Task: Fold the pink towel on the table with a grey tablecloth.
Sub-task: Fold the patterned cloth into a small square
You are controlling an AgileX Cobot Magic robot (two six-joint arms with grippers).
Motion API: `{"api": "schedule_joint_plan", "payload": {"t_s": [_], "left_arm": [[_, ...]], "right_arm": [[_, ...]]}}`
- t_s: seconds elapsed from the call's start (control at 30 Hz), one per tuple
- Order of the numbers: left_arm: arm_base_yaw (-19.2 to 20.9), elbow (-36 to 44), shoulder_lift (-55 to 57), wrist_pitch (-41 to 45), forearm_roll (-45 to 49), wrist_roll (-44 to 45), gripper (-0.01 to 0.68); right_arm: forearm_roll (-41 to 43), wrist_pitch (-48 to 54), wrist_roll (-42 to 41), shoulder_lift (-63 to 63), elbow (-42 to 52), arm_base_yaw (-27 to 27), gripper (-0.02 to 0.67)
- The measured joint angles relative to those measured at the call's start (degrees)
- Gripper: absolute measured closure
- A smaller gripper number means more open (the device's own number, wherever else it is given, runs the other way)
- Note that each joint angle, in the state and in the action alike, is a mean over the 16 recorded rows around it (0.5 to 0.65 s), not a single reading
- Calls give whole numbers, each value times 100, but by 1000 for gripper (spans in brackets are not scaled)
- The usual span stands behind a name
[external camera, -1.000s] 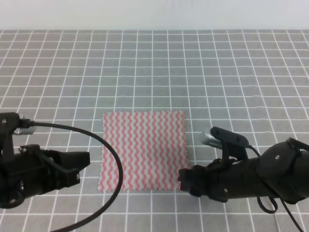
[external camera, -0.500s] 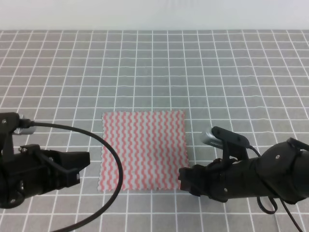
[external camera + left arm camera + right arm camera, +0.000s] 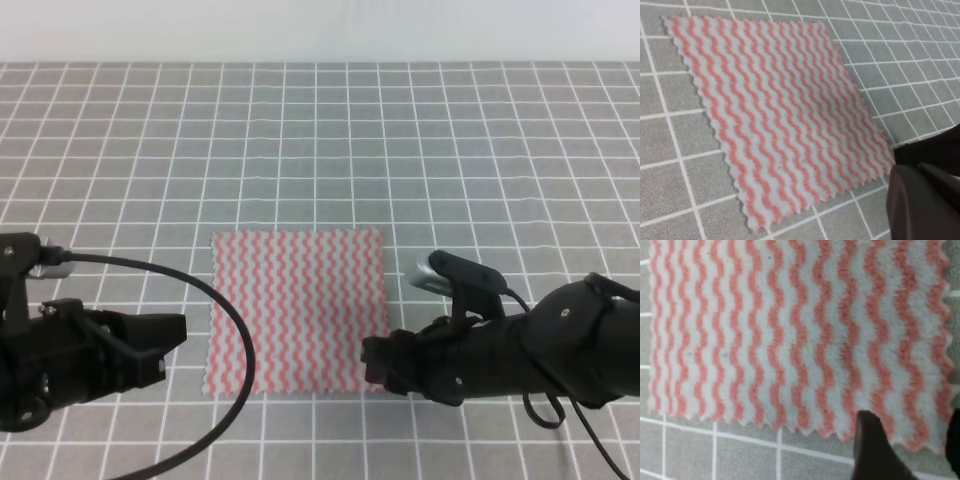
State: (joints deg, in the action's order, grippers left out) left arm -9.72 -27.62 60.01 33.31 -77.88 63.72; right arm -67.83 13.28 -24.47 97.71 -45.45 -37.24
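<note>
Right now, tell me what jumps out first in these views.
The pink towel with wavy stripes lies flat and unfolded mid-table on the grey tablecloth. The right hand sits at the towel's near right corner, one of its fingertips over the zigzag edge. The left hand is just off the towel's left edge.

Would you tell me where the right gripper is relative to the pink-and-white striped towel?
In the exterior high view, the right gripper sits at the near right corner of the pink-and-white wavy-striped towel, on the grey gridded tablecloth.
</note>
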Motion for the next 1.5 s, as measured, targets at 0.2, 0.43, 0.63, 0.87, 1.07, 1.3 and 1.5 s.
{"api": "schedule_joint_plan", "payload": {"t_s": [0.2,0.43,0.63,0.87,1.07,1.3,1.5], "left_arm": [[1,0,4,-6,3,8,675],[1,0,4,1,3,9,675],[2,0,8,-5,12,13,675],[2,0,8,2,18,16,675],[1,0,3,7,19,16,674],[2,0,7,7,28,24,674],[2,0,6,12,36,159,674]], "right_arm": [[68,26,0,163,-44,-1,357],[180,39,0,323,-73,-1,404],[301,48,0,370,-81,0,504],[389,50,0,371,-112,1,620],[428,88,-1,265,-154,2,659],[450,92,0,48,-237,1,662],[506,12,-2,-131,-358,2,663]]}}
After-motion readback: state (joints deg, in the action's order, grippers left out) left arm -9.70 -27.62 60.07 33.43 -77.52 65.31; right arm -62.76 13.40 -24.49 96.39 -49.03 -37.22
